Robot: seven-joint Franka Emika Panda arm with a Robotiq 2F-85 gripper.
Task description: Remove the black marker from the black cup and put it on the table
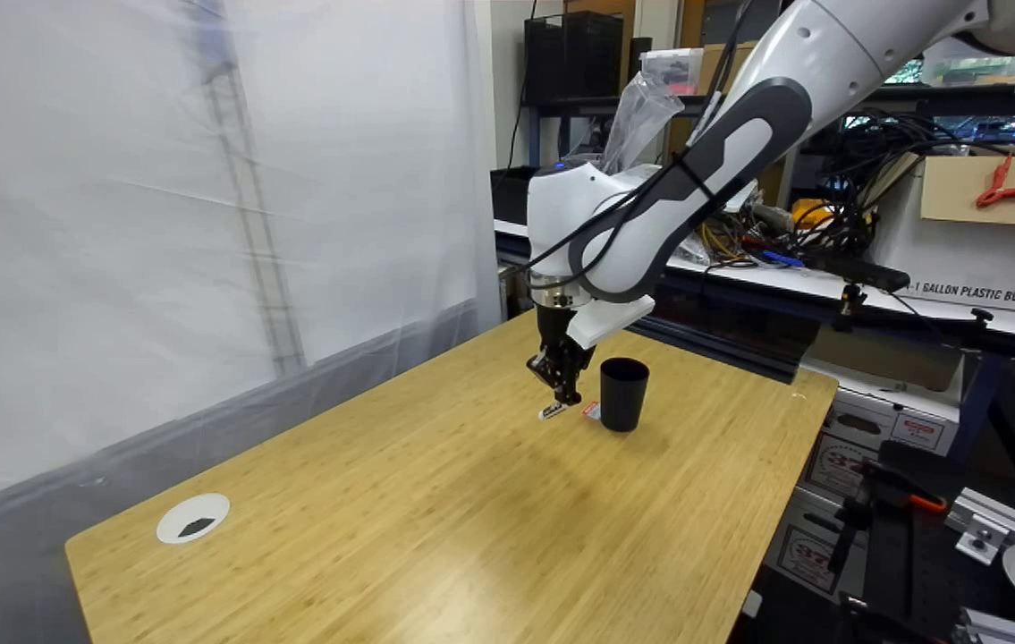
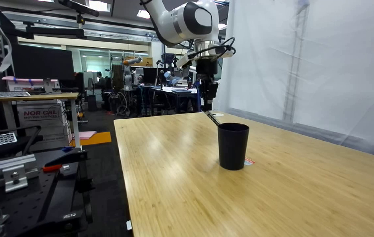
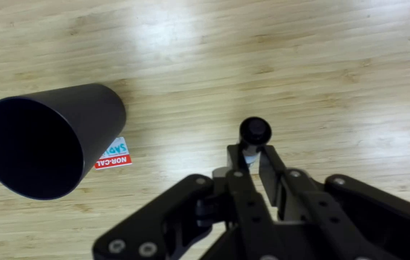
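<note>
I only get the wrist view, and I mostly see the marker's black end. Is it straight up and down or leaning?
Observer: Leaning. In both exterior views the black marker slants down from the gripper.
Operator: Ooh! And what's out past the edge of my picture?
Observer: For one, a round white cable grommet near a corner of the wood-grain table, well away from the black cup.
</note>
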